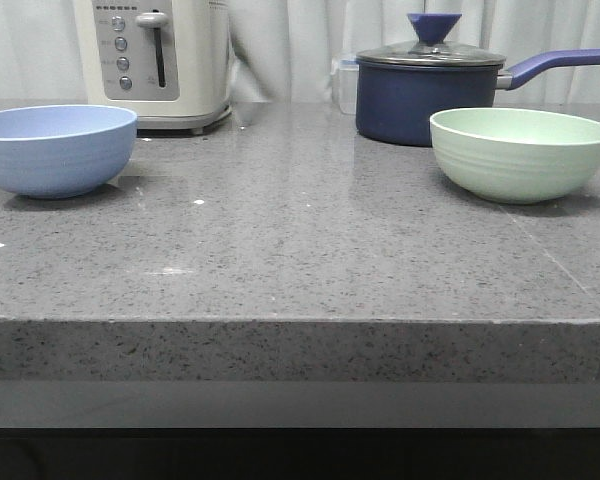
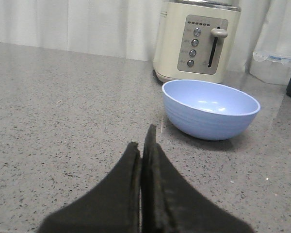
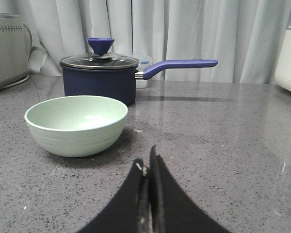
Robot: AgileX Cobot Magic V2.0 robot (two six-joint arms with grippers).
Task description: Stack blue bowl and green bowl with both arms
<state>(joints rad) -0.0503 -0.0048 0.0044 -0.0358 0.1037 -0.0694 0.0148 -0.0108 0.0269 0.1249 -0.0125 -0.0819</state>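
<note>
seen across a grey speckled stone tabletop (image 1: pixel 300 260): blue bowl (image 1: pixel 55 148) upright at the far left, just in front of and left of a cream toaster (image 1: pixel 155 60); green bowl (image 1: pixel 521 152) upright at the far right, well apart from the blue bowl, just in front of and right of a dark navy saucepan (image 1: pixel 425 95) with glass lid and long blue handle. both bowls empty, resting open side up on the stone, neither stacked nor touched. pale curtain (image 1: pixel 290 40) hanging behind the toaster and the saucepan. no arm in the front view.

from the left wrist: left pincer (image 2: pixel 145 145) closed, dark fingers (image 2: pixel 131 170) pressed together with nothing between them, low over the stone, short of the blue bowl (image 2: pixel 211 109) and apart from it; toaster (image 2: pixel 199 41) directly behind that bowl.

from the right wrist: right pincer (image 3: pixel 148 162) likewise closed on nothing, fingers (image 3: pixel 160 189) together, near the green bowl (image 3: pixel 76 125) but not touching it; saucepan (image 3: pixel 99 73) just behind that bowl, handle pointing away from the toaster's side; clear plastic container (image 3: pixel 143 68) partly hidden behind the saucepan.
</note>
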